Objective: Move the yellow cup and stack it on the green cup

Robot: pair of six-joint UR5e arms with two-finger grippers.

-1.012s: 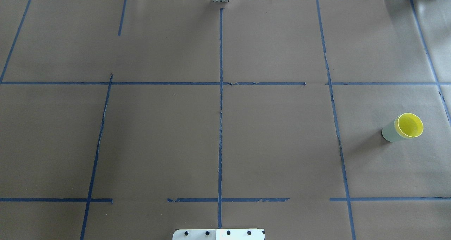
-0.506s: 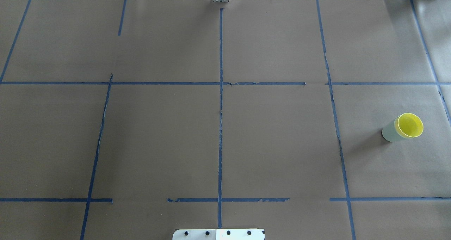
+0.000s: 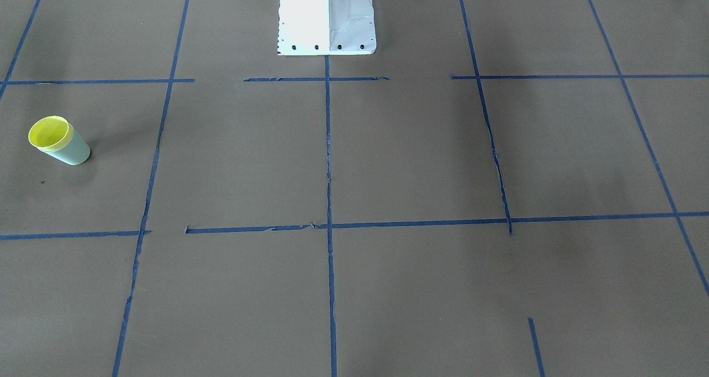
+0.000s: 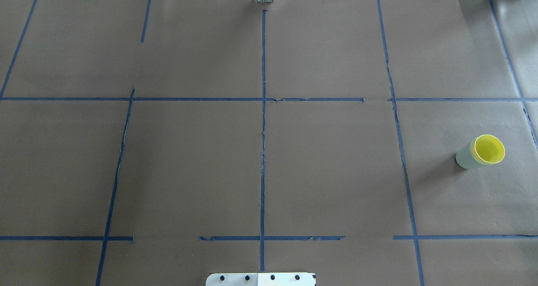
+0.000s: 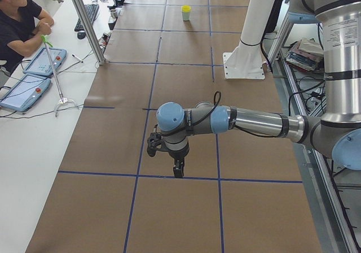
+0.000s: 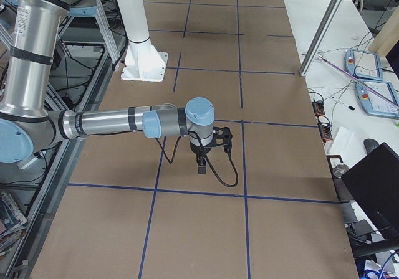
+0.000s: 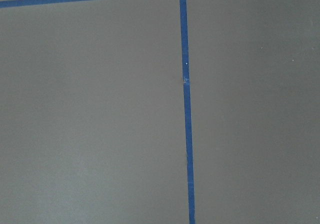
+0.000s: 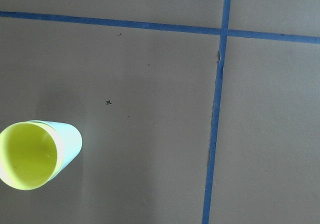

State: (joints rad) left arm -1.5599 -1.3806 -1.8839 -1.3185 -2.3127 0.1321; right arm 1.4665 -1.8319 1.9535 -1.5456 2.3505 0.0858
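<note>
Overhead exterior shows yellow cup (image 4: 489, 149) seated in green cup (image 4: 463, 159), so stacking looks done; whether left claw (image 5: 178, 170) and right claw (image 6: 201, 166) are parted, I cannot tell.

The overhead view looks forward and down from behind the base (image 4: 260, 279); the front view faces it steeply across the table (image 3: 421, 155). Both share the yellow cup (image 4: 489, 148) in the green cup (image 4: 463, 160), at the right in the first, at the left in the second. Side views look along the table from either end. Wrist views look down from close; the right one catches the cups.
</note>
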